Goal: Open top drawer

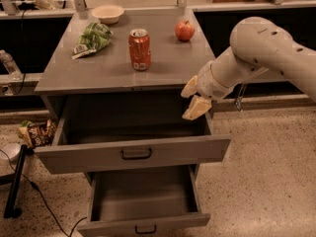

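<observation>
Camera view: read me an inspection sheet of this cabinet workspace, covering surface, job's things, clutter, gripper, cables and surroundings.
Surface: grey cabinet top, flat, carrying four items.
Job's things: grey metal top drawer pulled well out; its black bar handle is free.
Clutter: red soda can upright, red apple, green snack bag, beige bowl; lower grey drawer also pulled out.
Gripper: cream two-finger gripper above the top drawer's right rear corner, fingers apart, holding nothing.
Cables: black cable trailing on the floor at left.
Surroundings: speckled floor; snack packets on it, left of the cabinet.
</observation>
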Available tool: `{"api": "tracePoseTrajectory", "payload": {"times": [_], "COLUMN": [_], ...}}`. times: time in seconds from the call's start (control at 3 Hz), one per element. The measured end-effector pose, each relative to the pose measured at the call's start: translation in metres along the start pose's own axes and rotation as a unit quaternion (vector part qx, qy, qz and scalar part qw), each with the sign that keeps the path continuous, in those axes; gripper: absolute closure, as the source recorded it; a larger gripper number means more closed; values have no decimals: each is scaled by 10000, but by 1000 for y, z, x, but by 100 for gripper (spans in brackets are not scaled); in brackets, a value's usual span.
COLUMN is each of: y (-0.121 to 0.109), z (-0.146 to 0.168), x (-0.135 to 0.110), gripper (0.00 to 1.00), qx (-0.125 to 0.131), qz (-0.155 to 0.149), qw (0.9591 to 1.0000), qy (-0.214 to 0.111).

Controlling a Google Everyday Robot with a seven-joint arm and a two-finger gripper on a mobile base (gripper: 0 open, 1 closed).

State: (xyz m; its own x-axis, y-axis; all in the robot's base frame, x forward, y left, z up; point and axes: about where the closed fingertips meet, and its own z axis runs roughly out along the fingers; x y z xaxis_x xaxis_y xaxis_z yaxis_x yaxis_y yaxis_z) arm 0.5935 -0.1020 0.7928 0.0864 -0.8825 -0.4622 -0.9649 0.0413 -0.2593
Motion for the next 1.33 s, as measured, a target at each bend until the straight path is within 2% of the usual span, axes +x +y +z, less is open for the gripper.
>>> {"api": "tracePoseTrajectory", "payload": {"times": [0.33,0.67,1.0,1.33], "y": [-21,-29,-18,-7], "z": [6,29,67,89], "x": [-9,-9,5,16], "gripper": [69,92,100,100], "qx": [140,158,-41,-229], "qz": [9,-10,43,91], "qw": [9999,9999,9999,9993], "qy": [-52,-7,157,280]}}
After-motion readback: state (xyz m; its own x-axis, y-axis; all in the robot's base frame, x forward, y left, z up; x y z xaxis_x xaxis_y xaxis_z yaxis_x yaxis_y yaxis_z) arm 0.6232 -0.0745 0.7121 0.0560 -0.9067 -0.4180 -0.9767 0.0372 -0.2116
